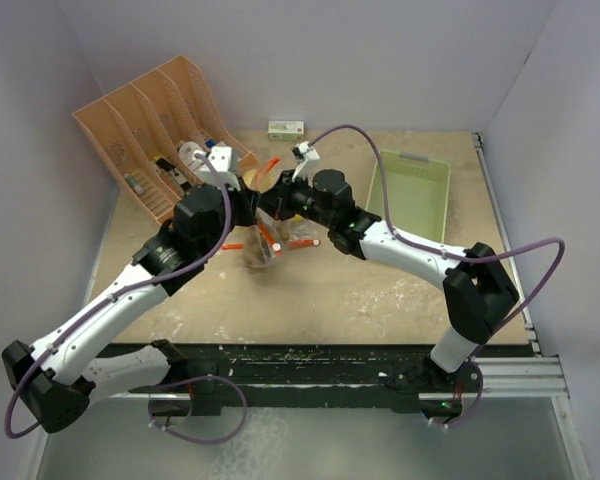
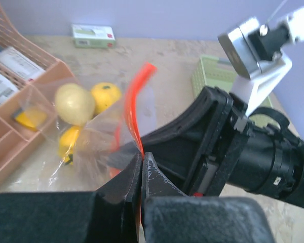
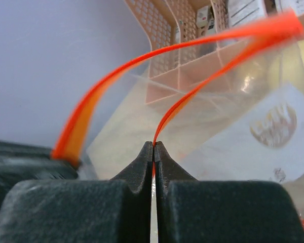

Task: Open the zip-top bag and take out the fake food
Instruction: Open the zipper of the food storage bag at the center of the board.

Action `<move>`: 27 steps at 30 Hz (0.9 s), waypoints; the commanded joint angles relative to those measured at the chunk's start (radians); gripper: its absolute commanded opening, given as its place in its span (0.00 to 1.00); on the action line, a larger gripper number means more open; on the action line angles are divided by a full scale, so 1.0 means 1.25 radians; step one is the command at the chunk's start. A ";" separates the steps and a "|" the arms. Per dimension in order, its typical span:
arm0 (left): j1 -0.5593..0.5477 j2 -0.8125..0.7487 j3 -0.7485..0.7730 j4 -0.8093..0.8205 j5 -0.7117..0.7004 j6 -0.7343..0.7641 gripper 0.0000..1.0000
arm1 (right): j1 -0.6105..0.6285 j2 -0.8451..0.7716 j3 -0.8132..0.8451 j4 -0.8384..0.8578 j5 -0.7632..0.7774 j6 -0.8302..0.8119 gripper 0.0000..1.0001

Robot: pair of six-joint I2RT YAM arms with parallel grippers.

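The clear zip-top bag [image 1: 267, 248] with an orange-red zip strip hangs between my two grippers above the table's middle. My left gripper [image 2: 142, 157] is shut on one zip strip [image 2: 134, 101]. My right gripper [image 3: 154, 144] is shut on the other strip [image 3: 192, 98]. The two strips stand apart, so the bag's mouth is parted. The fake food, yellow lemon-like pieces [image 2: 74, 104], sits inside the bag, with a pale yellow one [image 3: 294, 66] seen through the plastic. From above, the left gripper [image 1: 250, 203] and right gripper [image 1: 276, 203] nearly touch.
An orange divided rack [image 1: 150, 130] holding bottles and packets stands at the back left, close behind the bag. A pale green tray [image 1: 410, 190] lies at the right. A small white and green box [image 1: 286, 129] sits by the back wall.
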 commanded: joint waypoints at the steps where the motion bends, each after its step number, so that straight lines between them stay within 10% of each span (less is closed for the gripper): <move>1: 0.002 -0.036 0.048 -0.034 -0.102 0.025 0.00 | 0.006 -0.020 0.008 0.040 -0.009 -0.022 0.00; 27: 0.001 0.304 -0.091 0.296 0.210 -0.153 0.00 | -0.013 -0.451 -0.517 -0.206 0.330 0.061 0.00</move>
